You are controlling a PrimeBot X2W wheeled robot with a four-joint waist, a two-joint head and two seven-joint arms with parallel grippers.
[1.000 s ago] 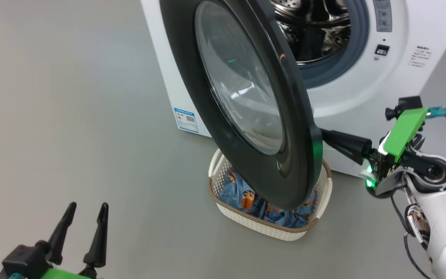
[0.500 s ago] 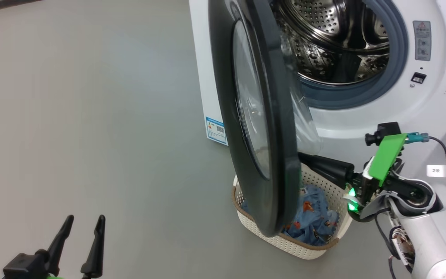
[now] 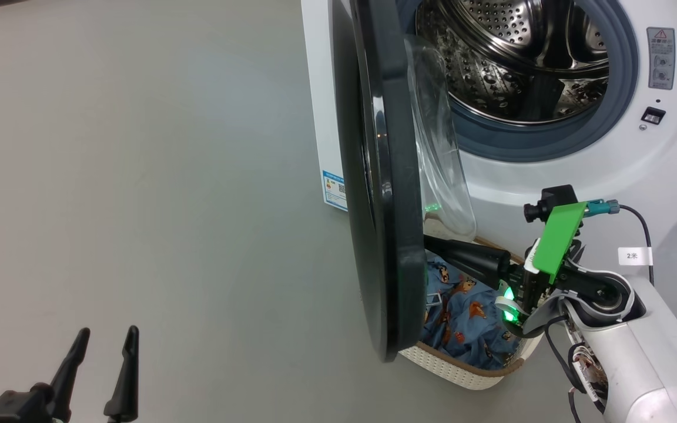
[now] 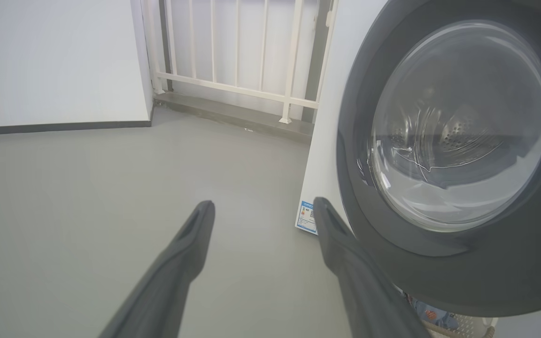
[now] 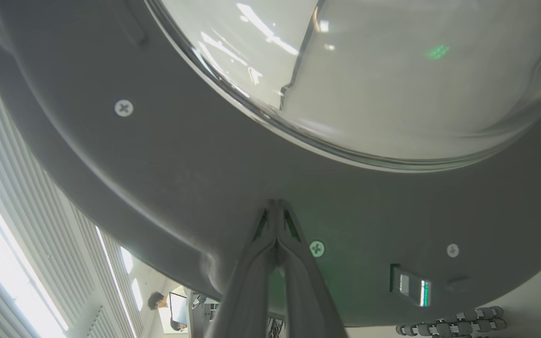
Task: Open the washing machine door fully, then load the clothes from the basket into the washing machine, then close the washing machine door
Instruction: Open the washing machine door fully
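Pinched together, the right tool (image 5: 276,205) touches the washing machine door (image 3: 398,176). The left tool (image 3: 107,332) hangs spread wide.

Grey floor (image 4: 87,188), white wall (image 4: 54,61), pale railing (image 4: 233,88).

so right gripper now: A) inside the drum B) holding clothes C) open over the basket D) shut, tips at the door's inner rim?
D: the right gripper has its fingers pressed together, with the tips at the dark inner rim of the door.
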